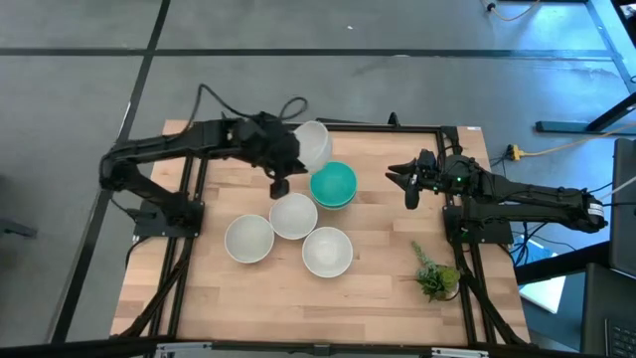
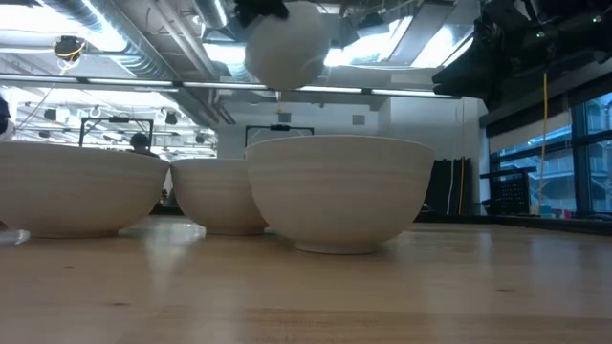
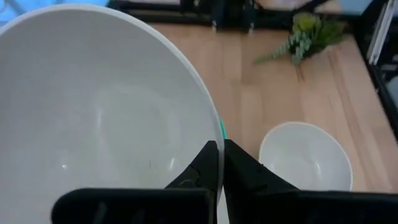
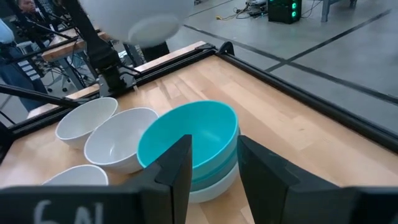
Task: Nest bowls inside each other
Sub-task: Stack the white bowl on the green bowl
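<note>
My left gripper (image 1: 298,151) is shut on a white bowl (image 1: 314,143) and holds it in the air near the table's far edge; the same bowl shows high up in the low view (image 2: 287,43). A bright turquoise bowl (image 1: 333,184) sits nested on top of other bowls, whose rims show under it (image 4: 214,180). Three white bowls stand on their bases on the table (image 1: 248,239), (image 1: 293,216), (image 1: 327,251). My right gripper (image 1: 405,185) is open, hovering right of the turquoise stack (image 4: 186,143). My left gripper pinches the white bowl's rim (image 3: 210,134), one finger inside the bowl (image 3: 198,167) and one outside (image 3: 245,167). The bowl is lifted clear of the table and tilted, its hollow facing the wrist camera.
A small green plant sprig (image 1: 434,273) lies near the table's right edge, toward the near side. Black frame rails (image 1: 358,126) run round the tabletop. Bare wood lies along the near edge (image 1: 298,308).
</note>
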Controlling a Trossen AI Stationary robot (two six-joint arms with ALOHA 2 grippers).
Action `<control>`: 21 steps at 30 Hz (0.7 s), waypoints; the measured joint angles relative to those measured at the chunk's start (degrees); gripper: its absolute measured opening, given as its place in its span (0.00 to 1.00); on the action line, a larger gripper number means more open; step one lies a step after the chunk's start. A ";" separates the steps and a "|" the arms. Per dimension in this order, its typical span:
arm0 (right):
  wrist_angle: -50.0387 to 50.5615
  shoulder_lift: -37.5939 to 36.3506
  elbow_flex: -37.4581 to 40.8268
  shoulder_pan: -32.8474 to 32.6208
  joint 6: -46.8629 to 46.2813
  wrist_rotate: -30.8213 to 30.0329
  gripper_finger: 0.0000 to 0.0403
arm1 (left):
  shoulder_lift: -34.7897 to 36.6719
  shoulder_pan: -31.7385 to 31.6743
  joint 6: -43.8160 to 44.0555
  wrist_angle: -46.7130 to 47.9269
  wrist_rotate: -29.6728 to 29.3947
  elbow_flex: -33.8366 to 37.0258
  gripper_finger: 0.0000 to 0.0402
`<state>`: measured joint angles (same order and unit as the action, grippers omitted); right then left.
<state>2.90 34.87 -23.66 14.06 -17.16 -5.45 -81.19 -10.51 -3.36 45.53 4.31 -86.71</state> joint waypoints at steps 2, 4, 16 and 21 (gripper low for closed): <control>-0.01 0.00 0.00 -0.02 -0.78 0.04 0.32 | -3.04 0.66 -0.09 2.06 -0.12 -2.69 0.00; 0.01 0.00 0.00 -0.02 -0.82 0.04 0.32 | -5.84 1.10 -0.17 3.37 -0.56 -5.32 0.00; 0.02 0.00 0.00 -0.02 -2.14 0.15 0.32 | -21.74 3.67 -0.26 9.06 -3.42 -14.65 0.00; 0.09 0.00 0.00 -0.02 -2.06 0.15 0.32 | -25.07 5.74 -0.28 9.15 -5.25 -14.74 0.00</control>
<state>2.98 34.87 -23.66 14.04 -19.22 -5.30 -106.25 -4.77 -3.64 54.68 -0.95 -101.45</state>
